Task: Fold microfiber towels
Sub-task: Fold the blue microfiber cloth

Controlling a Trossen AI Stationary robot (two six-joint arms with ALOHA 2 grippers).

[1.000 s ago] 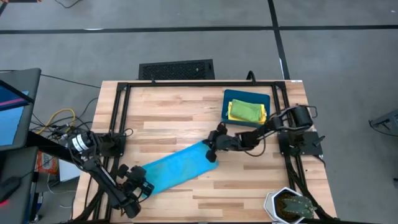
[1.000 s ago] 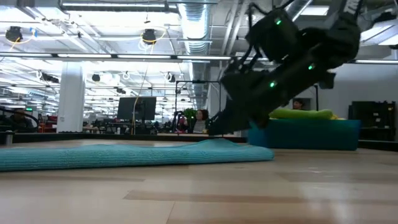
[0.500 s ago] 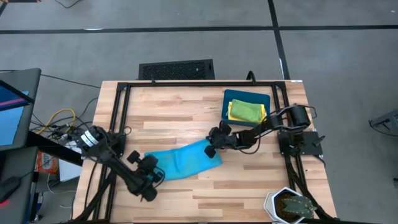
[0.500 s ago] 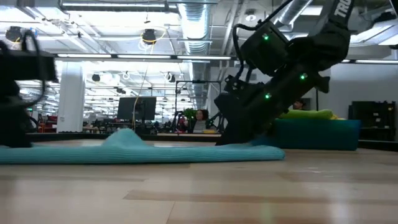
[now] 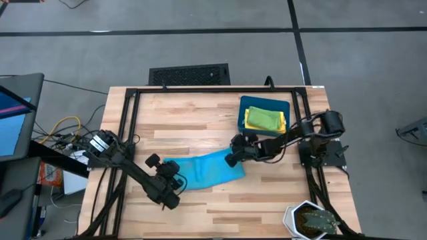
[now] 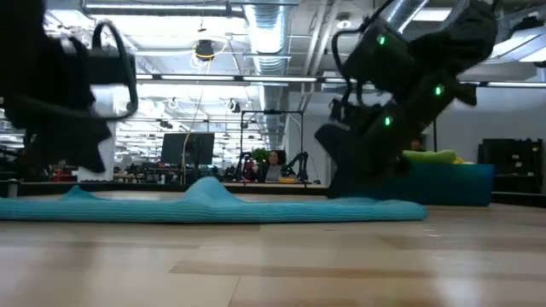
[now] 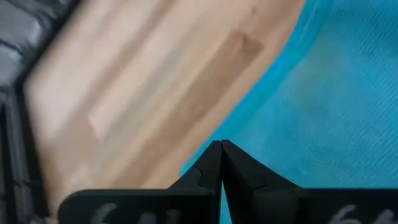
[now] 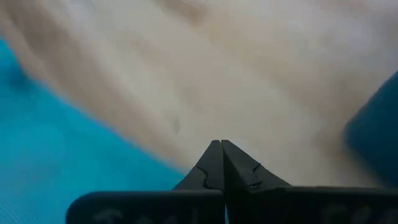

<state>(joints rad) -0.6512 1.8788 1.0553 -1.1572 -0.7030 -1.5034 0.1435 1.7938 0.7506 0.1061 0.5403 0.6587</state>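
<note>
A light blue microfiber towel (image 5: 210, 170) lies bunched on the wooden table, with a low ridge in its middle (image 6: 209, 186). My left gripper (image 5: 175, 177) is shut at the towel's left end and shows blurred in the low view (image 6: 77, 145). My right gripper (image 5: 232, 159) is shut at the towel's far edge near its right end (image 6: 341, 189). A dark teal bin (image 5: 265, 102) at the far right holds folded yellow and green towels (image 5: 263, 119). My left gripper is shut at the blue towel's left edge (image 7: 205, 155), its fingers slanting down from the near left. The fingers hide the exact contact. The towel lies on the table around them. My right gripper is shut at the towel's far edge near the right corner (image 8: 177, 177), coming down from the far right. That end lies flat on the table (image 6: 392, 209). The fingers hide the pinch itself.
A potted plant (image 5: 310, 220) stands at the near right corner. Black frame rails (image 5: 130, 127) run along the table's left, far and right sides. Bare wood (image 5: 193, 120) lies on the far left part and along the near edge.
My left gripper has gone toward the table's right and far edge, dragging the towel's left end with it. The towel has become shorter and bunched, with a ridge risen in the middle. My right gripper has come down and shifted slightly right, and the towel's right end has slid with it.
</note>
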